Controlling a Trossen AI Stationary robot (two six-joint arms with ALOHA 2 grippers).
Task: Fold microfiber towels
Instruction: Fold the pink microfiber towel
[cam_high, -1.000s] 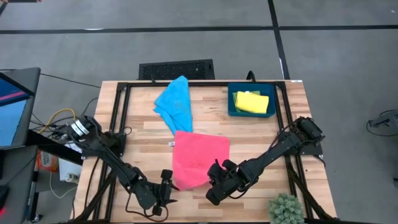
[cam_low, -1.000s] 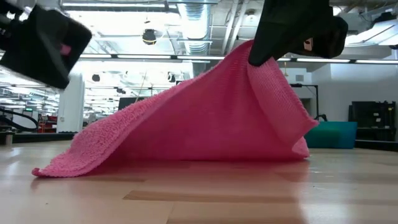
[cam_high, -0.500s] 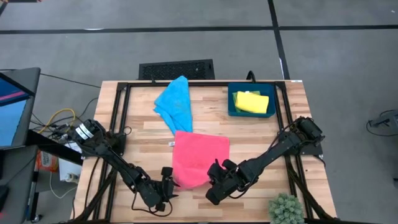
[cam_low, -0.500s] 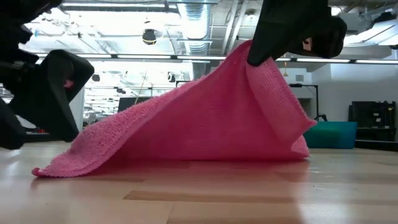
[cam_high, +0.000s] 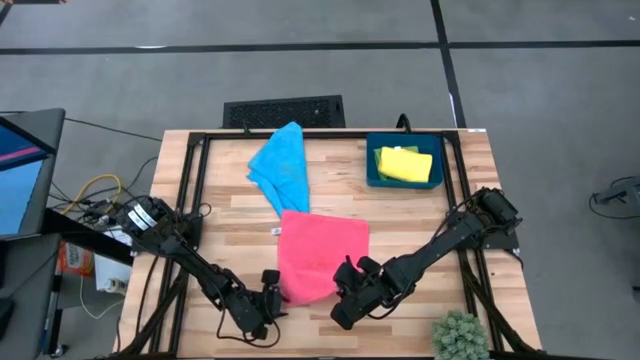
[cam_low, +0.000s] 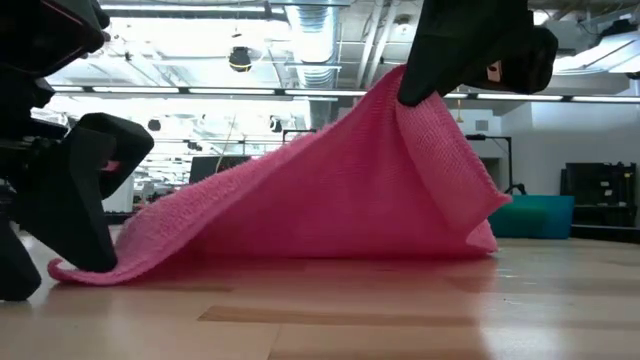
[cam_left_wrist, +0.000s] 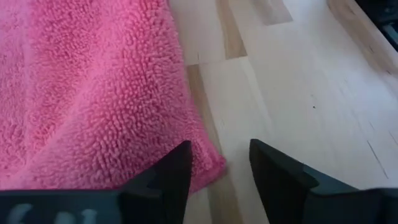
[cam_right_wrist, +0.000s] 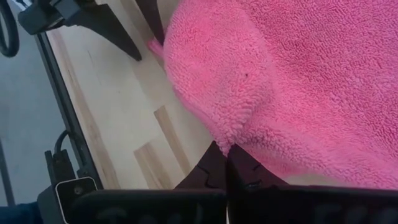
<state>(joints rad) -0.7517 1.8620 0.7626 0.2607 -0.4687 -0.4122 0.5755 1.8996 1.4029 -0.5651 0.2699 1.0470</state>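
Left gripper (cam_left_wrist: 219, 163) lowered to pink towel (cam_high: 318, 255) corner, jaws narrowing.

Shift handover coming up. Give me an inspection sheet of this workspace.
Surface: wooden table, dry, unmarked.
Job's things: pink towel mid-table, one corner lifted; blue towel crumpled at the back; yellow towel in the blue tray.
Clutter: potted plant at the front right corner.
Grippers: right end effector shut on the raised corner; left end effector open astride the low corner.
Cables: bundle beside the table's left edge.
Surroundings: grey floor, monitor at left.
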